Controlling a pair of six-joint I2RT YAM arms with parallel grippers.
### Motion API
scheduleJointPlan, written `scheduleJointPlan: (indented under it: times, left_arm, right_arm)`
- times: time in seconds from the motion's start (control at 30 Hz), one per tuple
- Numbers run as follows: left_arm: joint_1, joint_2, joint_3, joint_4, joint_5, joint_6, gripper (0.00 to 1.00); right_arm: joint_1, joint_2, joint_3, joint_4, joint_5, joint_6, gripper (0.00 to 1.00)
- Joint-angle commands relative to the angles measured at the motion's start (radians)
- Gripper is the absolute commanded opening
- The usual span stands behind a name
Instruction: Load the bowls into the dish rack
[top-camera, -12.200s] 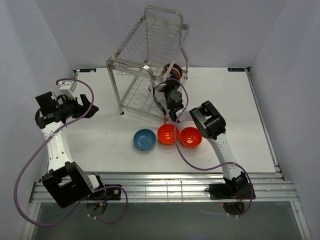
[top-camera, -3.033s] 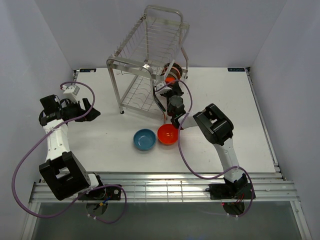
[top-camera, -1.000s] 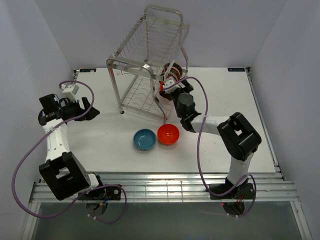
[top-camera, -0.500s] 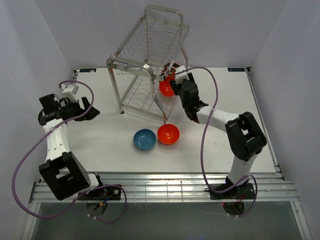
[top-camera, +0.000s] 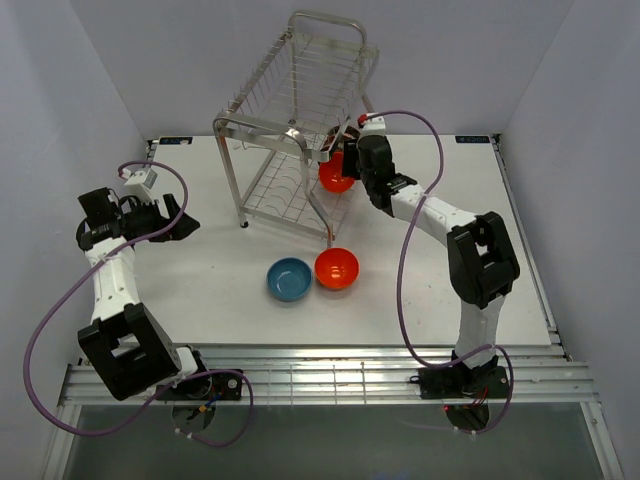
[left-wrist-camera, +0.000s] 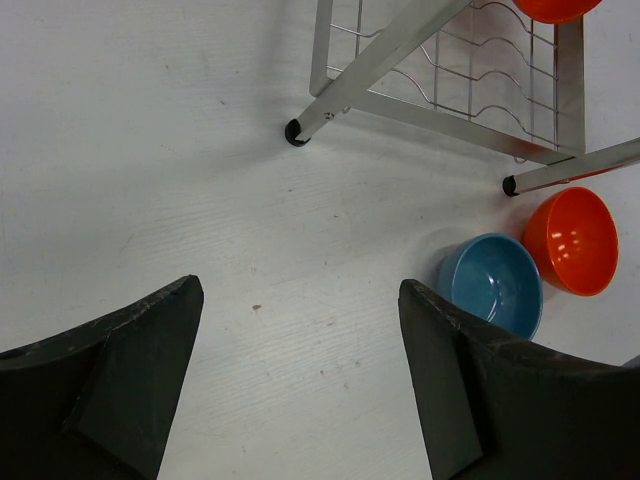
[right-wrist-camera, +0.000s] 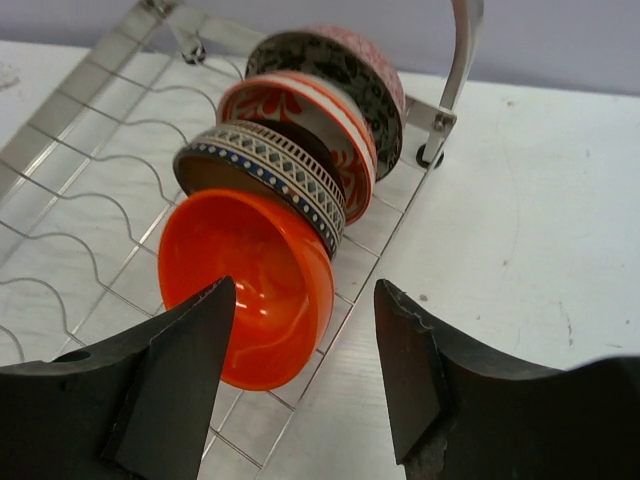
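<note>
While the right pincer (right-wrist-camera: 305, 295) hangs with its jaws spread, gripping nothing, an orange bowl (right-wrist-camera: 250, 290) stands on edge just beyond them in the lower tier of the dish rack (right-wrist-camera: 80, 200). It leans on the grey patterned bowl (right-wrist-camera: 270, 170), with the red-and-white bowl (right-wrist-camera: 300, 110) and the dark bowl (right-wrist-camera: 345, 65) behind. Four racked, and this looks like the let-go. Next comes another closing of the jaws at the row, then a reach for the second orange bowl (top-camera: 337, 268), just beside the blue bowl (top-camera: 289, 279) on the surface (top-camera: 200, 280). Left pincer (left-wrist-camera: 298, 290) gapes empty, well apart. No brand or writing readable.
</note>
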Motion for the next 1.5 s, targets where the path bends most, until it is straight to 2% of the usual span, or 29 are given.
scheduleJointPlan:
  times: [0.0,0.47,0.87,0.97,1.17,1.47]
  left_arm:
    - [0.007,0.0,0.019,0.003,0.021,0.0,0.9]
    - [0.006,0.014,0.009,0.006,0.011,0.014,0.9]
    - [0.007,0.023,0.0,0.009,0.011,0.015,0.89]
    - [0.007,0.023,0.003,0.011,0.012,0.011,0.89]
    - [0.007,0.014,0.009,0.012,0.011,0.009,0.89]
    - [0.006,0.009,0.012,0.011,0.015,0.004,0.9]
  right_arm:
    - [-0.011,0.043,0.041,-0.036,-0.009,0.052,0.64]
    - [-0.026,0.149,0.111,-0.035,0.074,0.062,0.6]
    - [-0.028,0.175,0.122,-0.041,0.074,0.041,0.43]
    - [-0.029,0.169,0.112,-0.026,0.077,0.015,0.34]
    - [-0.022,0.117,0.066,0.022,0.06,-0.025,0.08]
    - [0.009,0.091,-0.019,0.169,0.094,-0.16,0.08]
